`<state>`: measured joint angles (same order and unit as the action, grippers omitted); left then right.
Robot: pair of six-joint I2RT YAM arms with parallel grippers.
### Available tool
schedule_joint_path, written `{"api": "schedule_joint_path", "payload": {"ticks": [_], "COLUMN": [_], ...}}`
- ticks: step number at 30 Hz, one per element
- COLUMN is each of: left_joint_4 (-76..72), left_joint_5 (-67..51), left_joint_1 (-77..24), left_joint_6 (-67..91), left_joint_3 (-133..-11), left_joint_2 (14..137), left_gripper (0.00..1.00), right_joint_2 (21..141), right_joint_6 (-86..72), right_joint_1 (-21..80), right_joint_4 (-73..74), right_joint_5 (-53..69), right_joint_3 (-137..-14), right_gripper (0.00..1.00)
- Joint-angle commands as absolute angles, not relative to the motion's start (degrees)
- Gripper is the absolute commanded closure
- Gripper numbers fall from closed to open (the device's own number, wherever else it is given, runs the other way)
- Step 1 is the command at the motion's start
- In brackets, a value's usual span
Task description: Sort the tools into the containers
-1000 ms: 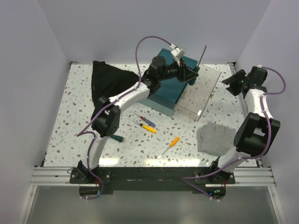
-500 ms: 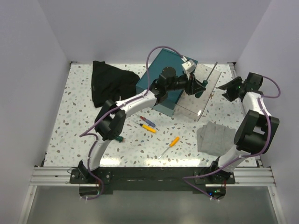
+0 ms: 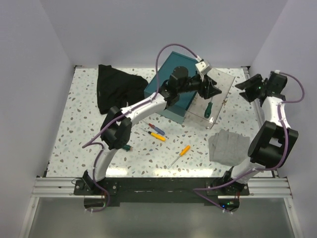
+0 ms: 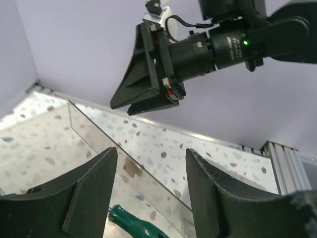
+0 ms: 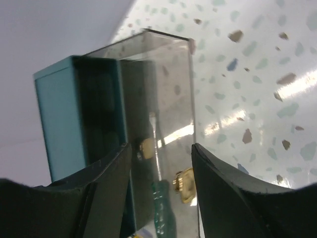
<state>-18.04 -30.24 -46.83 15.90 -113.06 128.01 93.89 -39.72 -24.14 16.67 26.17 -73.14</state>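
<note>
On the speckled table (image 3: pixel 74 134), a black bag (image 3: pixel 114 89), teal case (image 3: pixel 166 96) and clear box (image 3: pixel 220 94) were set along the far side, a grey cloth (image 3: pixel 228 147) at right, a blue-red screwdriver (image 3: pixel 155 128) and orange screwdriver (image 3: pixel 184 150) mid-table.

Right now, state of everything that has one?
left hand, open, empty
right hand, open, empty
clear box, open-topped, green screwdriver inside
green screwdriver, lying in the clear box
teal case, open or shut unclear
black bag, slumped
grey cloth, folded
orange screwdriver, loose, unsorted
blue-red screwdriver, loose, unsorted
yellow-handled screwdriver, loose, unsorted
</note>
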Motion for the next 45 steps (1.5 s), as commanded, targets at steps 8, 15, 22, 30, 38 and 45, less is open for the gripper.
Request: {"api": "schedule_joint_path", "payload": {"ticks": [8, 15, 22, 30, 38, 45], "left_joint_4": [-7.48, 12.13, 15.99, 12.93, 8.00, 5.98], "left_joint_5": [-29.26, -21.98, -22.85, -30.66, -37.09, -37.88], "left_joint_1": [-29.64, -20.58, -8.81, 6.40, 13.97, 15.20], "left_joint_6": [12.30, -7.62, -3.96, 3.67, 9.14, 9.75], "left_joint_3": [-110.35, -89.24, -69.36, -65.39, -64.25, -65.47], "left_joint_2": [106.19, 78.90, 57.50, 54.93, 56.78, 58.70], "left_gripper": [0.33, 0.25, 0.20, 0.21, 0.25, 0.26], "right_joint_2": [75.16, 74.88, 74.09, 83.40, 90.35, 90.18], "right_joint_6": [10.99, 46.47, 66.35, 76.19, 74.80, 72.34], "right_joint_1": [-0.76, 34.84, 46.58, 46.67, 46.41, 46.49], "right_joint_4": [32.47, 51.40, 51.69, 52.65, 47.73, 42.44], "right_joint_5": [40.37, 24.89, 15.47, 12.31, 12.13, 11.08], "right_joint_3": [-83.49, -73.58, -58.11, -55.37, -54.15, -49.57], "right_gripper": [0.35, 0.36, 0.36, 0.39, 0.44, 0.83]}}
